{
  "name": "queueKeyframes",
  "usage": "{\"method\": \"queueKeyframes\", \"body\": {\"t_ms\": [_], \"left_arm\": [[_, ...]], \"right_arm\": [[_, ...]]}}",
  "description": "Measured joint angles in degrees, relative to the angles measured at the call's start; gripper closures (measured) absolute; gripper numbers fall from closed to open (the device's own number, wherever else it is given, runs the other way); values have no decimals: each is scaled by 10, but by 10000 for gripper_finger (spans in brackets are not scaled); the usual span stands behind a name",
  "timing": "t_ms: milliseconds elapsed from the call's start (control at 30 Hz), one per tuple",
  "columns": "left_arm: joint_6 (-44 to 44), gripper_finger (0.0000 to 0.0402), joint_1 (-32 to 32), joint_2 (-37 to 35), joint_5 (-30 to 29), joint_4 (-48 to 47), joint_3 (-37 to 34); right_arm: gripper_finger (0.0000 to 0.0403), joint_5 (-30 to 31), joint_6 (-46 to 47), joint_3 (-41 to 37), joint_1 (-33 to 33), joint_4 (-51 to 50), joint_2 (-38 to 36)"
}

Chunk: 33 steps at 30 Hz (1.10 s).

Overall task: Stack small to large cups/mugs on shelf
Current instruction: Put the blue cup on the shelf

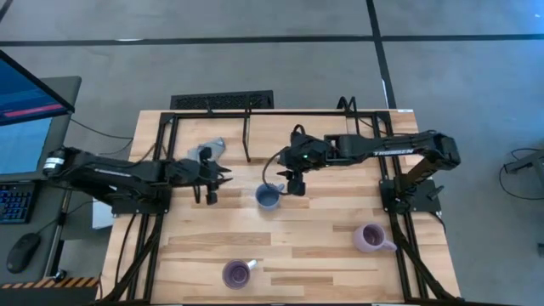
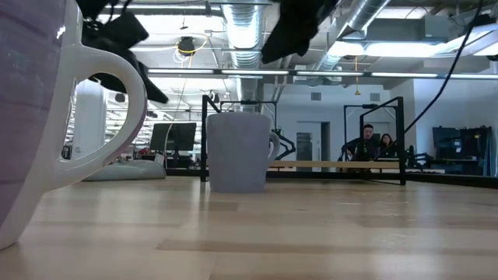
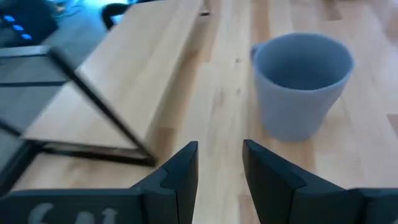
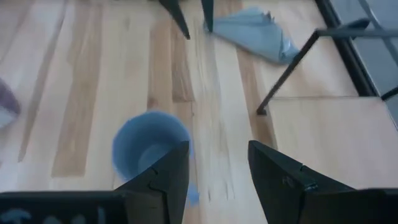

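Right hand [image 1: 295, 189]: open, I hold it beside the blue-grey mug [image 1: 268, 197].
Left hand [image 1: 210, 184]: open, empty.
Risk: my finger clips the rim, tipping it.

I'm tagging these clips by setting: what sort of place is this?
Probably a robotics lab or workshop in an open-plan industrial space: bare silver ceiling ducts, a lit computer monitor beside the light wooden table, and people seated at a far bench.
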Motion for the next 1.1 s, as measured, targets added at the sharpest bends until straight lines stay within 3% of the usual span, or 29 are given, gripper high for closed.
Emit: {"method": "queueKeyframes", "body": {"t_ms": [167,367,667,1100], "left_arm": [[-12,283,0,-73,-15,-78,-1],[-24,283,0,-108,-15,-113,-3],[-36,283,0,-100,-15,-139,-4],[-37,283,0,-100,-16,-140,-4]], "right_arm": [[217,0,2,-1,0,17,51],[217,0,2,-1,-4,38,93],[217,-2,26,-1,-8,42,132],[217,-35,78,0,-5,44,131]]}}
